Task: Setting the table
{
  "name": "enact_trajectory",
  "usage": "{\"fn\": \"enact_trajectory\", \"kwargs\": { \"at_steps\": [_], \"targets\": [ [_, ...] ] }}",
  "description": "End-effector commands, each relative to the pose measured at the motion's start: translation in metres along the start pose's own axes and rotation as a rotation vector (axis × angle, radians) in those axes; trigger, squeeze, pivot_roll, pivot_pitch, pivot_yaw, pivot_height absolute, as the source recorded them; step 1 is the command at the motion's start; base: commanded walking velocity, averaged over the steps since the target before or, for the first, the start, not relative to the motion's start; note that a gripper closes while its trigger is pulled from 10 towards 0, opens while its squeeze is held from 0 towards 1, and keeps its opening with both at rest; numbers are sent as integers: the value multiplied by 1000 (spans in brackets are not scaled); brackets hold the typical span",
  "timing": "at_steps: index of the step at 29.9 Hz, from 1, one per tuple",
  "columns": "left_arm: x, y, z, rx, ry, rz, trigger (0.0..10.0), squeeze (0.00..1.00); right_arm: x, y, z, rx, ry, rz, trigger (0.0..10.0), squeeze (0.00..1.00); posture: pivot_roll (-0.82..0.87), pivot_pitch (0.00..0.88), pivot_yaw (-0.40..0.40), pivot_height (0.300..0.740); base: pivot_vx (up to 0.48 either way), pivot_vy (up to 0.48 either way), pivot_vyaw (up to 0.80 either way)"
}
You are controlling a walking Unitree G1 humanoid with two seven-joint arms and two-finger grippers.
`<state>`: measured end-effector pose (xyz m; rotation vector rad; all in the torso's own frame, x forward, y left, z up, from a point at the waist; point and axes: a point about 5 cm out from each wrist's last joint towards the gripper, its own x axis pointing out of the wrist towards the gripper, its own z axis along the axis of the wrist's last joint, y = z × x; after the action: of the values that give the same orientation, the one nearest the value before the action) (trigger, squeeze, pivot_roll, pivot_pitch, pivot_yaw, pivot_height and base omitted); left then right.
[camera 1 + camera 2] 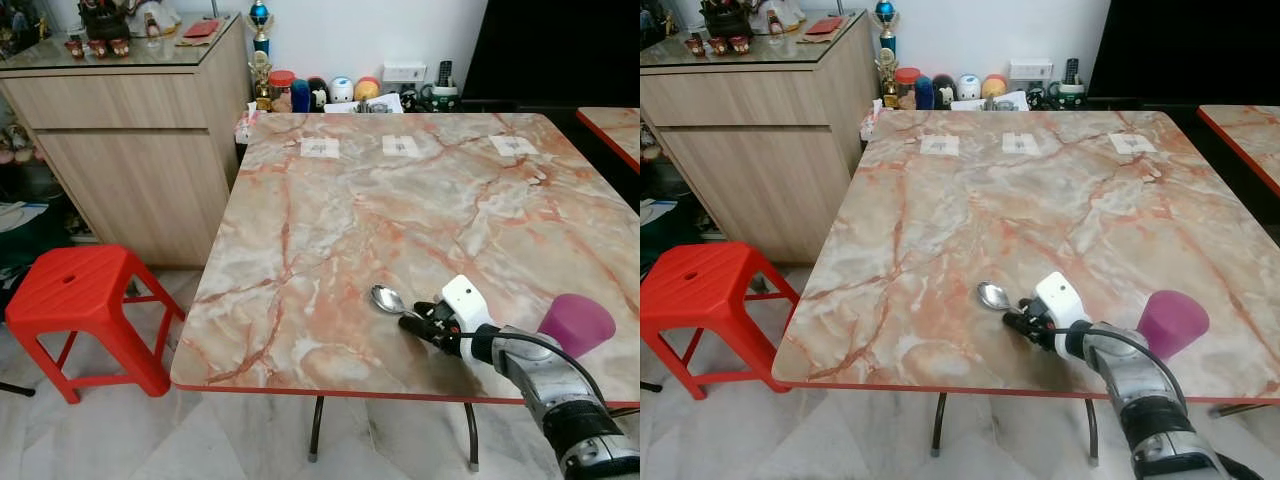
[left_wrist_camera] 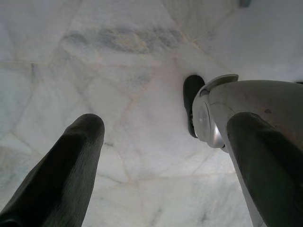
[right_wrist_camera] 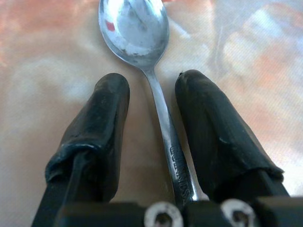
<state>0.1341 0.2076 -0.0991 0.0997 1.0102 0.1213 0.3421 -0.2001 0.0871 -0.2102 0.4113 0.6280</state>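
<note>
Spoon [image 1: 386, 298] on table [image 1: 330, 230], cup [image 1: 576, 324] to its right.

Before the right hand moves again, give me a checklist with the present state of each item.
1. Spoon lies flat on the marble table: ok.
2. Right hand straddles the spoon handle, fingers open: ok.
3. Fingers touching the handle: cannot tell; a gap shows on each side.
4. Purple cup stands apart from the spoon, to its right: ok.
5. Spoon sits inside the table's near edge: ok.
6. Left hand hangs over the floor, open and holding nothing: ok.
</note>
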Motion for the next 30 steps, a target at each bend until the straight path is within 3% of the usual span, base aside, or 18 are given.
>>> {"fn": "enact_trajectory", "kwargs": {
  "at_steps": [1, 6, 18, 19, 20, 21, 22, 23, 30],
  "targets": [
    [-3, -18, -15, 28, 54, -54, 10000, 0, 2, 0, 1, 13, -2, -13, 10000, 0, 52, 91, 21, 740, 0, 0, 0],
    [-3, -5, -13, 27, 53, -41, 10000, 0, 3, -1, 3, 15, -9, -19, 10000, 0, 54, 95, 22, 740, 0, 0, 0],
    [-3, -3, -13, 23, 56, -41, 10000, 0, 4, -3, 1, 27, 0, -40, 10000, 0, 56, 98, 20, 740, 0, 0, 0],
    [-3, -3, -13, 22, 56, -41, 10000, 0, 5, -3, 1, 30, 1, -38, 9059, 0, 56, 98, 20, 740, 0, 0, 0],
    [-3, -3, -13, 22, 56, -41, 10000, 0, 5, -3, 0, 33, 1, -36, 3882, 0, 56, 98, 20, 740, 0, 0, 0],
    [-3, -3, -13, 21, 56, -41, 10000, 0, 5, -2, 0, 39, -1, -35, 824, 0, 56, 98, 20, 740, 0, 0, 0],
    [-3, -3, -13, 21, 56, -41, 10000, 0, 5, -2, 0, 40, -1, -35, 824, 0, 56, 98, 20, 740, 0, 0, 0],
    [-3, -2, -14, 22, 57, -41, 10000, 0, 6, -1, 0, 39, -1, -24, 0, 0, 58, 100, 22, 740, 0, 0, 0],
    [-3, -3, -14, 20, 59, -44, 10000, 0, 5, -1, -3, 40, 7, -26, 0, 0, 55, 103, 20, 740, 0, 0, 0]
  ]
}}
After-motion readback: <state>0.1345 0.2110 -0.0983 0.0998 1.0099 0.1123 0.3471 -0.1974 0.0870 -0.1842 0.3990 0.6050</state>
